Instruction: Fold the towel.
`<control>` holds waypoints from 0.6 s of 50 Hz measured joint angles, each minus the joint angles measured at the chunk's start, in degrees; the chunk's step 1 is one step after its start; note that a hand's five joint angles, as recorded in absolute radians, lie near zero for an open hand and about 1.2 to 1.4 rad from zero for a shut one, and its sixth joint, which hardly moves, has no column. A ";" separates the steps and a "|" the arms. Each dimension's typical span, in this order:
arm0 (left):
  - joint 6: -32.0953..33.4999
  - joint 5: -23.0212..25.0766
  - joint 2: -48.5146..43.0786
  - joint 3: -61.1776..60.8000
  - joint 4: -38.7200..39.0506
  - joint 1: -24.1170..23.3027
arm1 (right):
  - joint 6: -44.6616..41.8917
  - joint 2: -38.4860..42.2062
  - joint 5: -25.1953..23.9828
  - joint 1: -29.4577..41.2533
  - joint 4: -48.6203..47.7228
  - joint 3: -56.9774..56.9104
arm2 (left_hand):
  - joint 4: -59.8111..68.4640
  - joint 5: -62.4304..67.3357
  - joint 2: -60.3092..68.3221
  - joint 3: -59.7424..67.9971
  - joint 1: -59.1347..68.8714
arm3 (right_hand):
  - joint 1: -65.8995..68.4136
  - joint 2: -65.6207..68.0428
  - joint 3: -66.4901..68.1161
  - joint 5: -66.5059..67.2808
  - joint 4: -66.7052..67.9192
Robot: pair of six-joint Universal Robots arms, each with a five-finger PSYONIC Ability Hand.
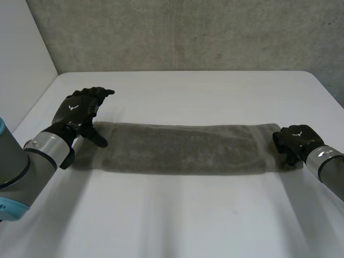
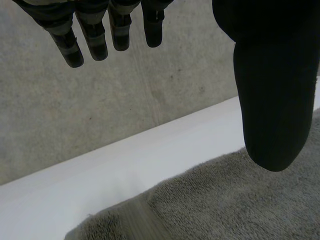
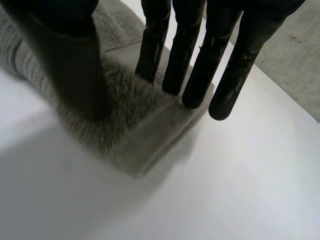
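Observation:
A grey towel (image 1: 177, 148) lies folded into a long strip across the middle of the white table (image 1: 177, 215). My left hand (image 1: 80, 110) hovers over the strip's left end with straight, spread fingers. In the left wrist view its thumb (image 2: 270, 100) hangs just above the towel (image 2: 240, 200) and holds nothing. My right hand (image 1: 293, 141) is on the strip's right end. In the right wrist view its fingers (image 3: 200, 60) come down on the far edge of the towel (image 3: 135, 125) and the thumb on the near side, pinching the end between them.
A grey concrete wall (image 1: 183, 32) rises behind the table's far edge. Bare white tabletop lies in front of the towel and behind it. The table's right edge (image 1: 328, 91) runs close to my right arm.

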 measured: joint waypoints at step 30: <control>0.28 0.03 4.04 -0.83 0.95 -0.10 | -16.70 -7.97 9.31 7.57 -0.79 -13.74 | 0.00 0.01 0.00 0.00 -0.02 | 17.08 16.49 19.32 18.27 18.94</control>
